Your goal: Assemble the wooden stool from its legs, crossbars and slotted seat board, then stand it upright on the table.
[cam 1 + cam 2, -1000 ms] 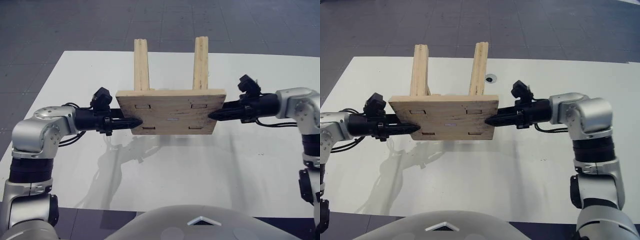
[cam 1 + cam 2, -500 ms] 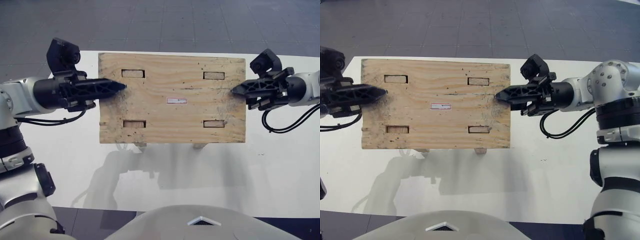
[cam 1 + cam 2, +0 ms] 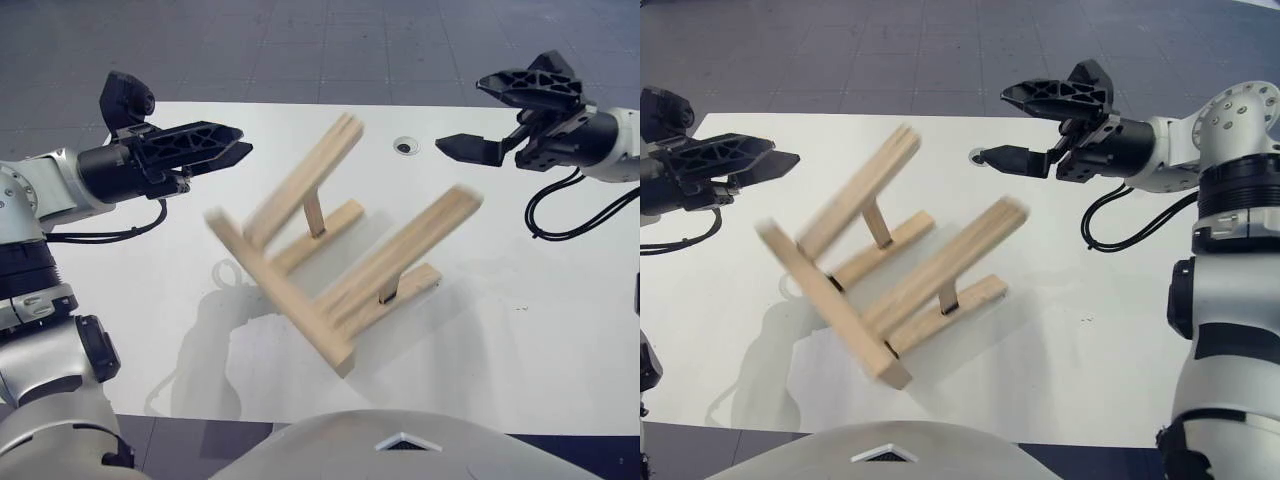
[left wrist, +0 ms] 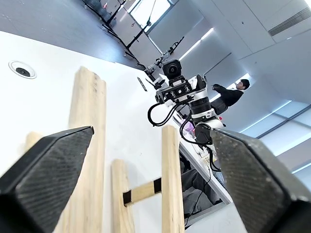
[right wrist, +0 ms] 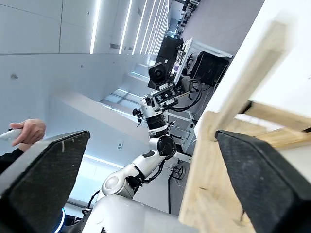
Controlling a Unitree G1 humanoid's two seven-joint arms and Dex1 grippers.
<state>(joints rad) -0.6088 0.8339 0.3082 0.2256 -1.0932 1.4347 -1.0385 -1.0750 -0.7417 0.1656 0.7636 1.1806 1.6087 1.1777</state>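
The assembled wooden stool [image 3: 330,270] is tilted and blurred over the middle of the white table [image 3: 520,340]. Its seat board [image 3: 275,285] stands on edge, running from left to front. Its legs [image 3: 400,245] and crossbars [image 3: 316,214] point up and to the far right. I cannot tell whether it rests on the table. My left gripper [image 3: 232,146] is open, to the left of the stool and apart from it. My right gripper [image 3: 460,115] is open, above and to the right of the legs, touching nothing. In the left wrist view the legs [image 4: 90,145] lie beyond the open gripper [image 4: 151,131].
A small round cable hole [image 3: 404,147] sits in the table near its far edge. Bare table surface lies to the right of the stool and along the front edge. Dark tiled floor [image 3: 320,50] lies beyond the table.
Both grippers were shut on the ends of the seat board, holding the stool up. They have opened and drawn apart, and the stool has dropped and tipped over between them.
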